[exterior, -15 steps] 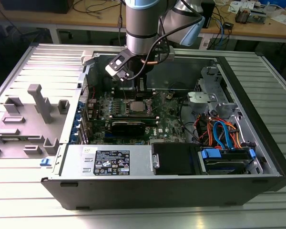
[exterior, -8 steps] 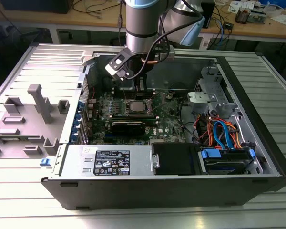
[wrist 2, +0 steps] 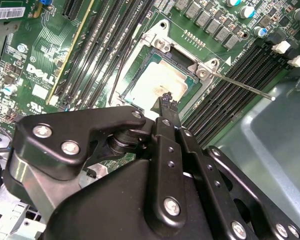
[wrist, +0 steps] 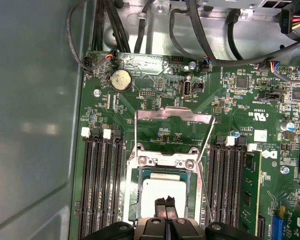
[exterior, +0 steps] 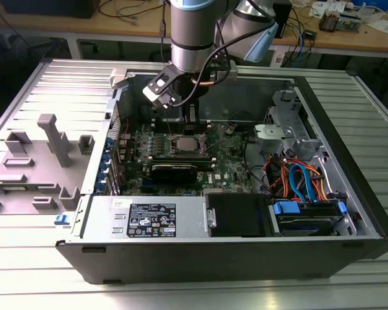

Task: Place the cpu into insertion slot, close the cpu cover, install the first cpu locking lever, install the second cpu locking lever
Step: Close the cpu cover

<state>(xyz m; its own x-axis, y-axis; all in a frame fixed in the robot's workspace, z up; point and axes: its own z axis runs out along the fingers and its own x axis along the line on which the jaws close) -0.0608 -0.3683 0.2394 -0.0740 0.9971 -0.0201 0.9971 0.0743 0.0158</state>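
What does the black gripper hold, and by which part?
Nothing: the black gripper is shut, empty, over the silvery square cpu in the metal-rimmed insertion slot.

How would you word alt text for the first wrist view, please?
A shut black gripper is poised over the small square silvery-grey cpu lying in the silvery-rimmed square insertion slot on a green circuit board. Long black memory slots flank the socket, and a thin silvery frame, apparently the open cpu cover, stands beyond it.
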